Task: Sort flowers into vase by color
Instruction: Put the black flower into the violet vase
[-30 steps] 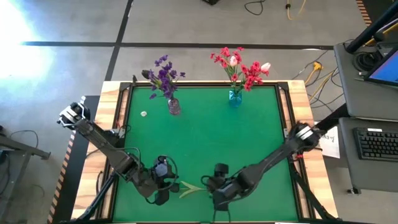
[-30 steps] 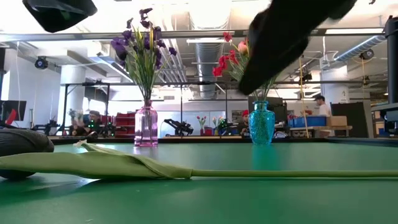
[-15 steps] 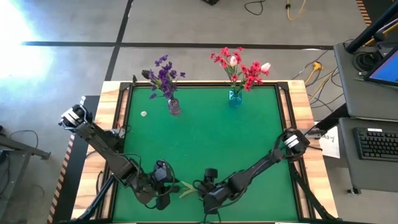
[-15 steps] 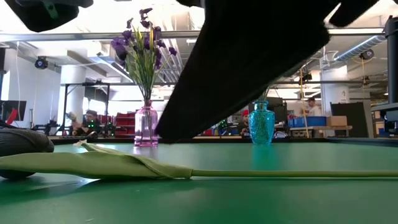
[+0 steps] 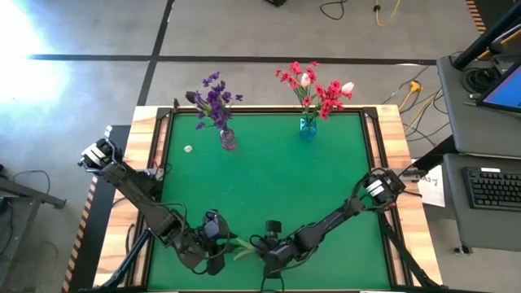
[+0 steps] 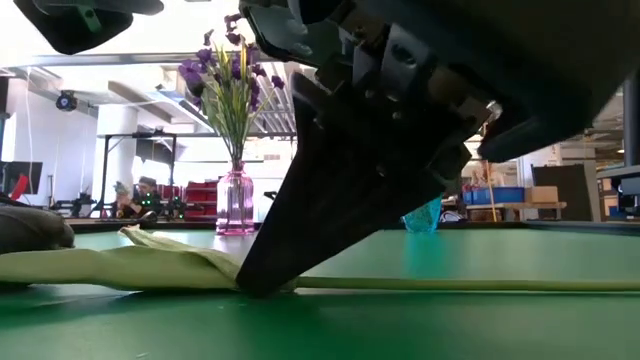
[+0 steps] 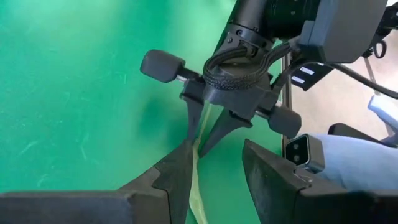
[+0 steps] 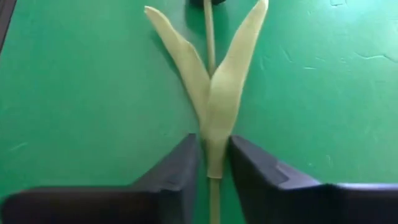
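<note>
My right pincer (image 8: 210,163) is down on the green table (image 5: 269,179) near its front edge, its two dark fingers (image 8: 176,168) closed snug against the base of a flower's pale green leaves (image 8: 214,93), with the thin stem (image 8: 209,31) running between them. My own wrist view shows that pinch plainly; the high view gives only a dark clump where my right pincer (image 5: 262,251) meets the leafy stem (image 5: 242,246).

Just beside it, my left pincer (image 5: 213,242) hovers over the same flower. From its wrist view its fingers (image 7: 180,177) stand partly apart with the flower lying on the table below them; it does not grip it. That view also looks straight at my right pincer (image 7: 202,138), tips converged on the stem.

The low view shows my right pincer's finger (image 6: 330,215) touching the table on the flat leaf (image 6: 120,268); the flower's dark head shows in part at that view's left edge.

Well apart, at the table's far edge, purple sprays (image 5: 213,99) stand in a clear vase (image 5: 228,140), and red sprays with pale pink tulips (image 5: 313,88) in a blue vase (image 5: 307,128).
</note>
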Robot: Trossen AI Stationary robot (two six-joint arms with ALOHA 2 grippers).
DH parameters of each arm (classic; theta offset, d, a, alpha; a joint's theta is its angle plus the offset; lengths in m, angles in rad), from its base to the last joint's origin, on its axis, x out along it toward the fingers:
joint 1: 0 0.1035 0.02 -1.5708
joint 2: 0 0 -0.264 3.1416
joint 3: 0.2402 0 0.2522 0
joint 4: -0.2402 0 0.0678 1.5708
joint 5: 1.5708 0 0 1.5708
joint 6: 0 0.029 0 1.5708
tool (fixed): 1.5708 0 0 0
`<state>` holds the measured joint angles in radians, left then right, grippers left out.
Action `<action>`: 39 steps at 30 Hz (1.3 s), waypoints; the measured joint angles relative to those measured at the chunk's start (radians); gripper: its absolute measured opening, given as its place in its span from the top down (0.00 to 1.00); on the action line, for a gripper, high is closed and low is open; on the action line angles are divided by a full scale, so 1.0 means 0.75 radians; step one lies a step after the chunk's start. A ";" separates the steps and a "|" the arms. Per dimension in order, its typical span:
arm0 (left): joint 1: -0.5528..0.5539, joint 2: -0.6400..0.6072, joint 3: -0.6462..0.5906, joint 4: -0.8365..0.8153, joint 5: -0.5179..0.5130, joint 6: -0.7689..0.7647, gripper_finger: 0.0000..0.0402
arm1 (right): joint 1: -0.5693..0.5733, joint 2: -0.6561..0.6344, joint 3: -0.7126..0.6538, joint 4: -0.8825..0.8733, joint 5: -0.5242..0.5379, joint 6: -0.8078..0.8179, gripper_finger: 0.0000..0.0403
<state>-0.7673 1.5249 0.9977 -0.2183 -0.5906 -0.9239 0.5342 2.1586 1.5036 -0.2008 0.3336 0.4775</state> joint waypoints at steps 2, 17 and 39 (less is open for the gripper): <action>0.000 0.001 0.000 -0.002 -0.002 0.008 0.68 | 0.000 -0.002 0.000 -0.001 0.001 -0.015 0.89; 0.000 -0.001 0.003 -0.011 -0.076 0.104 0.68 | 0.049 -0.206 -0.032 -0.337 0.030 -0.055 0.97; 0.123 0.061 0.004 0.512 -0.035 0.948 0.70 | 0.054 -1.113 -1.027 0.879 0.325 -0.480 0.97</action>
<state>-0.6749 1.5707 1.0004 0.1659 -0.6171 -0.2132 0.5744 1.3239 0.7332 0.4582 0.5771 0.1178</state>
